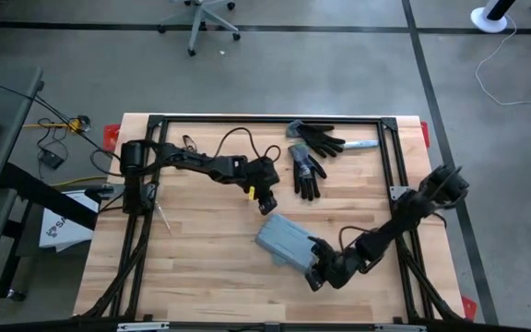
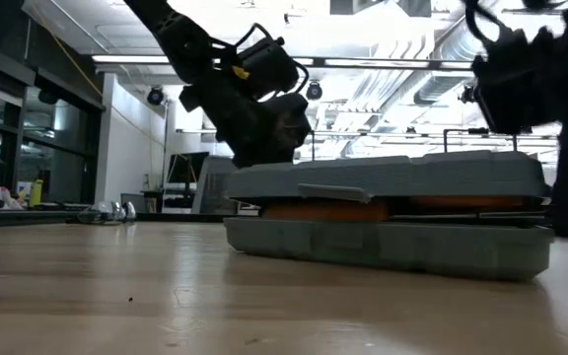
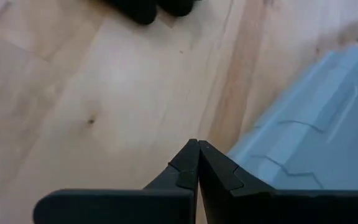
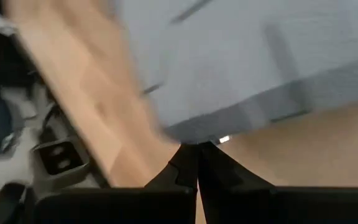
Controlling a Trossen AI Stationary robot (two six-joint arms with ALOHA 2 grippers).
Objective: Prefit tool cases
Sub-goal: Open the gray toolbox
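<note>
The grey-blue tool case [image 1: 284, 242] lies flat on the wooden table, set slantwise. In the low view the tool case [image 2: 392, 212] has its lid slightly ajar, and orange shows in the gap. My left gripper [image 1: 267, 203] is shut and hovers just off the case's far-left edge; in its wrist view my left gripper [image 3: 197, 144] points at bare wood beside the tool case [image 3: 316, 137]. My right gripper [image 1: 315, 273] is shut at the case's near-right end. My left gripper is shut with its tips beside the case's far edge [image 3: 247, 146]; I cannot tell whether it touches it. My right gripper has its shut fingertips [image 4: 190, 155] against the lower edge of the case's near-right end [image 4: 194, 134], coming low from the table's right side. The case lies flat on the table.
Two black-and-grey work gloves [image 1: 308, 171] [image 1: 318, 138] lie toward the far edge, with a light-blue tool [image 1: 362, 145] beside them. A black frame [image 1: 265, 120] borders the tabletop. Bare wood [image 1: 201, 267] lies left of and nearer than the case.
</note>
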